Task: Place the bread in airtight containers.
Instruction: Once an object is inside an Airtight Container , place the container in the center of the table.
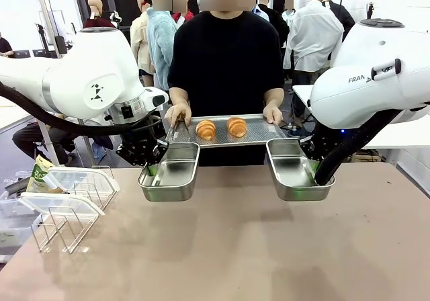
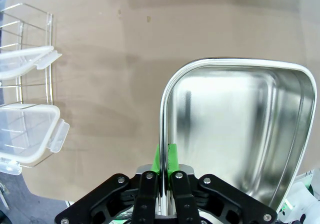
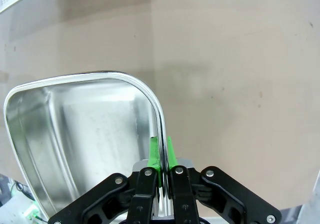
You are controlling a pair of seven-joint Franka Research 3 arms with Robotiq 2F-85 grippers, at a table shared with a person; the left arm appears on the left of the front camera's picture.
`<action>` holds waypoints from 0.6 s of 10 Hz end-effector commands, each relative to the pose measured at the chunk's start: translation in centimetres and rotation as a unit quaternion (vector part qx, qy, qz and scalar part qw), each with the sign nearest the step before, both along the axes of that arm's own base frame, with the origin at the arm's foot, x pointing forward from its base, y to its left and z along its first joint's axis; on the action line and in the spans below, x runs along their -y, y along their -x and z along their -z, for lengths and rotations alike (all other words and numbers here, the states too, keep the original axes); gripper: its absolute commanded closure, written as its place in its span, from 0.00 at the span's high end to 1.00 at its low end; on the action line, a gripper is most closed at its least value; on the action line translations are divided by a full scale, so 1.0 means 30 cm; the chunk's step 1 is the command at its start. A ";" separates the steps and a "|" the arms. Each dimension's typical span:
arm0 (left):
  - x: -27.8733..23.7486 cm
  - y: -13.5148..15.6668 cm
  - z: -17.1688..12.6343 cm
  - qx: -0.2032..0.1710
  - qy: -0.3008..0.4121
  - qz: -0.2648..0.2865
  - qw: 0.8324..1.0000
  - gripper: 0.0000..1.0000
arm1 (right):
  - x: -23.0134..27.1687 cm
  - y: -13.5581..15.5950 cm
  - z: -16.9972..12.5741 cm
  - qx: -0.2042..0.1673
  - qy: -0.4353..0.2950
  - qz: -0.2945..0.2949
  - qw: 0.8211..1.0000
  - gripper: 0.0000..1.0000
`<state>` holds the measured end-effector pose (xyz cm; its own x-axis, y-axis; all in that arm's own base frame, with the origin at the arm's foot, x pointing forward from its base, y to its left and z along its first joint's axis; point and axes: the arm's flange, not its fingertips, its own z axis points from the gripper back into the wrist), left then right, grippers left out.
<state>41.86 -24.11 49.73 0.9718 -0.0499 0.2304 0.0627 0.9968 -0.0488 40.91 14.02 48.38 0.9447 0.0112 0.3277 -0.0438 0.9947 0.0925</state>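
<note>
Currently left end effector [image 2: 165, 159] grips left tin [image 2: 235, 129] rim, right end effector [image 3: 161, 154] grips right tin [image 3: 85, 134] rim; bread [image 1: 205, 129] beyond both.

White arms [image 1: 87, 79] (black cables [image 1: 353, 146] trailing) end in black, green-padded claws [image 2: 164, 156].

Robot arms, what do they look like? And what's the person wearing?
Both arms are chunky, rounded and white: the left arm has a black mark, the right arm dark lettering. A thick black cable runs along each. The left end effector and right end effector are black with green pads and silver screws. The person wears a black short-sleeved shirt.
</note>
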 end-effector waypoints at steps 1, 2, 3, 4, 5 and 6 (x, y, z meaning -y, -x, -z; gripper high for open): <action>-0.004 -0.004 -0.012 0.003 0.002 -0.001 1.000 0.00 | -0.002 0.004 -0.008 0.002 -0.003 0.003 1.000 0.00; -0.004 -0.004 -0.012 0.003 0.002 -0.001 1.000 0.00 | -0.002 0.004 -0.008 0.002 -0.003 0.003 1.000 0.00; -0.004 -0.004 -0.012 0.003 0.002 -0.001 1.000 0.00 | -0.002 0.004 -0.008 0.002 -0.003 0.003 1.000 0.00; -0.004 -0.004 -0.012 0.003 0.002 -0.001 1.000 0.00 | -0.002 0.004 -0.008 0.002 -0.003 0.003 1.000 0.00; -0.004 -0.004 -0.012 0.003 0.002 -0.001 1.000 0.00 | -0.002 0.004 -0.008 0.002 -0.003 0.003 1.000 0.00; -0.004 -0.004 -0.012 0.003 0.002 -0.001 1.000 0.00 | -0.002 0.004 -0.008 0.002 -0.003 0.003 1.000 0.00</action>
